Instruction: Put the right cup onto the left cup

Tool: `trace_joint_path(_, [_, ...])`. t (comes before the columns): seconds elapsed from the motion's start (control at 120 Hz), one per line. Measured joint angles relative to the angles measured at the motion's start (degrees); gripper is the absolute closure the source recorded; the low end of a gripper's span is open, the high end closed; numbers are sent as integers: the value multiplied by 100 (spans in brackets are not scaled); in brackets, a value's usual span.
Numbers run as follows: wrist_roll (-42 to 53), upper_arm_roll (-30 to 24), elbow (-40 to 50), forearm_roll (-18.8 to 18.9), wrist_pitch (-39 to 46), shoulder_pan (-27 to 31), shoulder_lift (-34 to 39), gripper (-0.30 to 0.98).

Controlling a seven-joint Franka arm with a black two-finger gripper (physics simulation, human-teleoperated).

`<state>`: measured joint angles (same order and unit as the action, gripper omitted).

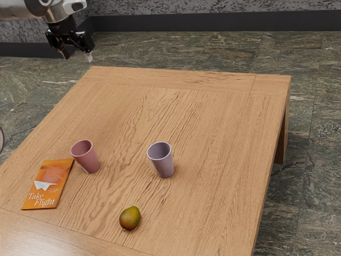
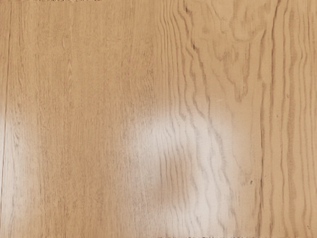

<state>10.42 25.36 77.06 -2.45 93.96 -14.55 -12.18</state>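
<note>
At the exterior view's upper left, my gripper (image 1: 77, 56) hangs high, well away from both cups, its two fingers apart with nothing between them. A pink cup (image 1: 87, 159) stands upright on the table toward the exterior view's left. The purple cup (image 1: 163, 163), also upright with its mouth upward, is a separate cup farther to the exterior view's right. Bare wood grain of the table (image 2: 99, 99) lies under my hand in the wrist view.
An orange book (image 1: 48, 184) lies flat beside the pink cup. A green and reddish fruit (image 1: 129, 218) rests nearer the exterior camera than the cups. The wooden table (image 1: 213, 122) ends at an edge on the exterior view's right.
</note>
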Motion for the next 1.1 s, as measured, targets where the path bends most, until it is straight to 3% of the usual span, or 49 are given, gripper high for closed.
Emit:
trace_joint_path(0.217, [33,-230,72,-8,-19,-351,27,1])
trace_joint_path(0.4, [-911,-617,197,-25,157,-935,-278,2])
trace_joint_path(0.5, [-1479,-733,336,-232,474,-1184,-645,2])
trace_joint_path(0.717, [-2632,-865,1442,-573,1288,-1561,-644,2])
trace_joint_path(0.892, [-3430,-959,2605,-595,1754,-1761,-68,2])
trace_joint_path(1.1, [-4103,-1011,3090,-562,2020,-1764,66,2])
